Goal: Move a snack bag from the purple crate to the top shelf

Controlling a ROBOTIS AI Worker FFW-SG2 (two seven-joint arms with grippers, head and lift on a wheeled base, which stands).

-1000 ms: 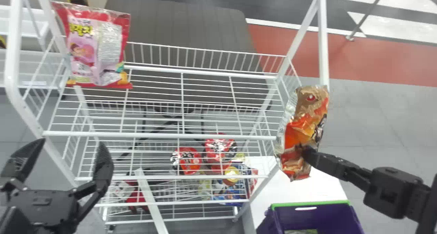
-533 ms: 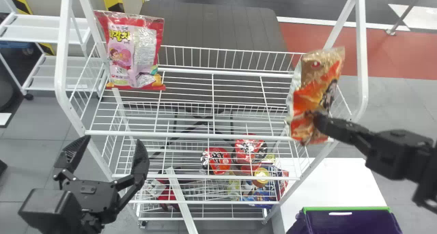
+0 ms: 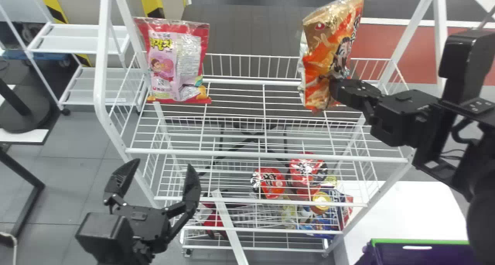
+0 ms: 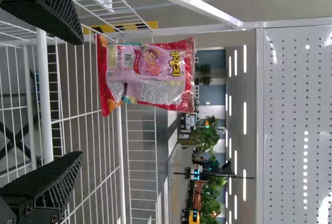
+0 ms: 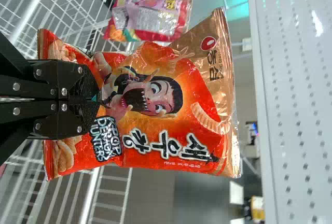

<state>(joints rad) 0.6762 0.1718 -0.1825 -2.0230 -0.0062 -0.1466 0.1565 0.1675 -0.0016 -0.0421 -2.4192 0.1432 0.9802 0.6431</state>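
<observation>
- Our right gripper (image 3: 333,88) grips the orange snack bag (image 3: 326,52) low down, over the top shelf's (image 3: 267,155) right side.
- Our left gripper (image 3: 163,164) hangs near left, fingers spread.
- We see a pink bag (image 3: 174,64) on that shelf's left.

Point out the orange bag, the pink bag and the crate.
Orange bag (image 5: 161,105): right wrist view, printed front.
Pink bag (image 3: 176,62): head view, printed side.
Crate (image 3: 417,241): head view, green rim.

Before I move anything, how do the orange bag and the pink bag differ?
The orange bag is held in the right gripper; the pink bag stands on the top shelf. The orange bag has gold at its top, the pink bag red. Both are shiny.
</observation>
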